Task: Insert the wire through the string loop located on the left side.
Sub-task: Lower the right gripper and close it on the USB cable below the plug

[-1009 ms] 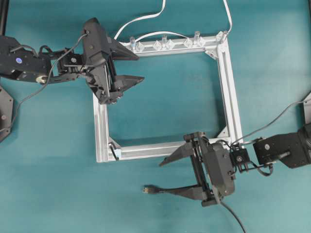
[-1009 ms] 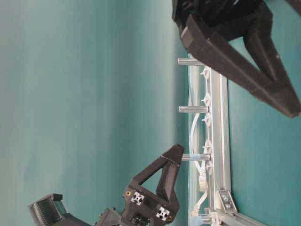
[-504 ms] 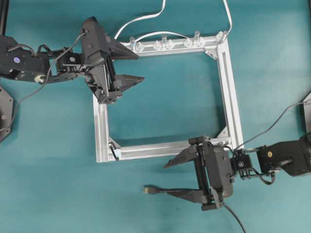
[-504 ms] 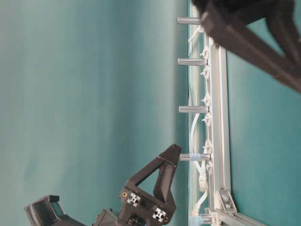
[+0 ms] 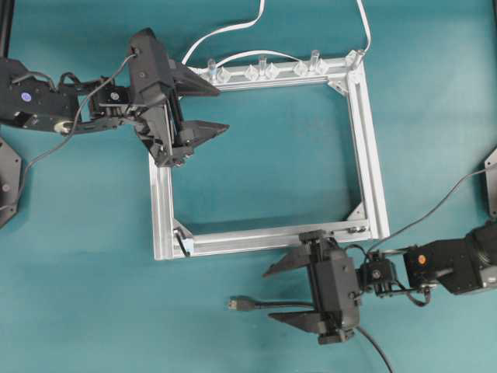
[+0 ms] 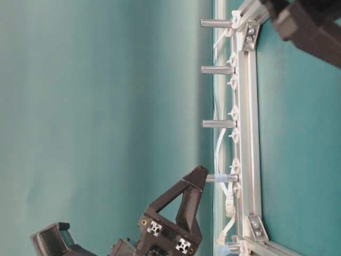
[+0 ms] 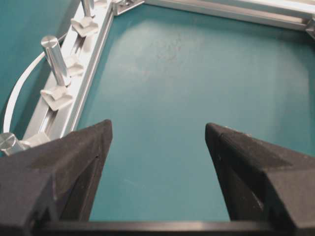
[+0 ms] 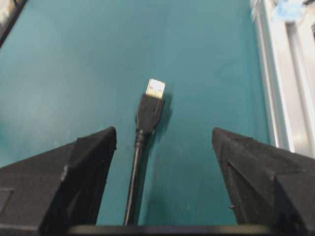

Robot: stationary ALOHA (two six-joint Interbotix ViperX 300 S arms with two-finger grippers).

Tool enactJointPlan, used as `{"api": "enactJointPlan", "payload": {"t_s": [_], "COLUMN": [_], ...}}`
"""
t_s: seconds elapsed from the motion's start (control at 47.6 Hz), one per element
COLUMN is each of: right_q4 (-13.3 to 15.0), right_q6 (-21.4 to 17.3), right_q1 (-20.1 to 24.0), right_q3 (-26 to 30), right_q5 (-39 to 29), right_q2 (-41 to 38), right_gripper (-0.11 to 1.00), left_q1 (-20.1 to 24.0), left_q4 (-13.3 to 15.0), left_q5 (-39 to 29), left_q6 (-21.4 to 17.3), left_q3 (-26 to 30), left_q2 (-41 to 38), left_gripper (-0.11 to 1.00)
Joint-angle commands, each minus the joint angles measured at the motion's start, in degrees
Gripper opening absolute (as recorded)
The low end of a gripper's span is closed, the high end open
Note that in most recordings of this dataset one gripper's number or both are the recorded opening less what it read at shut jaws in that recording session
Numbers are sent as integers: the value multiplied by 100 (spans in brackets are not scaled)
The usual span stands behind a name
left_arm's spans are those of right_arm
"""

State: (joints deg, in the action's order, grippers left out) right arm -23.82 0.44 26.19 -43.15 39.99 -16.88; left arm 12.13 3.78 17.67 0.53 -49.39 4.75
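Observation:
The wire point(image 5: 260, 304) lies on the teal table in front of the silver frame, its black plug point(image 8: 150, 110) with a silvery tip pointing left. My right gripper point(image 5: 270, 296) is open and straddles the cable just behind the plug; in the right wrist view the cable runs between the fingers point(image 8: 164, 135), nearer one of them, without touching. The string loop point(image 5: 183, 245) is a small dark loop at the frame's near left corner. My left gripper point(image 5: 224, 108) hangs open over the frame's far left corner, with only table between its fingers point(image 7: 158, 130).
The silver square frame point(image 5: 161, 202) lies mid-table. Its far rail carries upright metal posts point(image 7: 55, 58) and clear plastic clips point(image 5: 260, 71). A white flat cable point(image 5: 225, 29) loops behind that rail. The arms' own cables trail at both sides.
My right gripper has shifted towards the table's front edge and slightly left, so the cable now lies between its fingers instead of under one. The left gripper has barely moved.

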Motion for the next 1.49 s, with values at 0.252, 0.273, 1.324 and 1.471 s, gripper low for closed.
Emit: {"api": "enactJointPlan", "payload": {"t_s": [0.252,0.273,1.324,1.471], "right_q4": [-9,-9,-9,-9], "right_q6": [9,9,18,18], "right_q1": [62,62,79,79], "right_q3": [272,272,325,413], "right_q5": [-185,-211,-545,-800], "right_q2": [-62,-62,-264,-352], "right_gripper": [81,81,64,61], "left_q1": [-18,-18,-79,-123], "left_q4": [-9,-9,-18,-18], "left_q5": [26,26,26,26], "left_q6": [-9,-9,0,0], "left_q3": [9,9,9,-9], "left_q2": [97,97,70,70], "left_gripper": [77,77,77,77]}}
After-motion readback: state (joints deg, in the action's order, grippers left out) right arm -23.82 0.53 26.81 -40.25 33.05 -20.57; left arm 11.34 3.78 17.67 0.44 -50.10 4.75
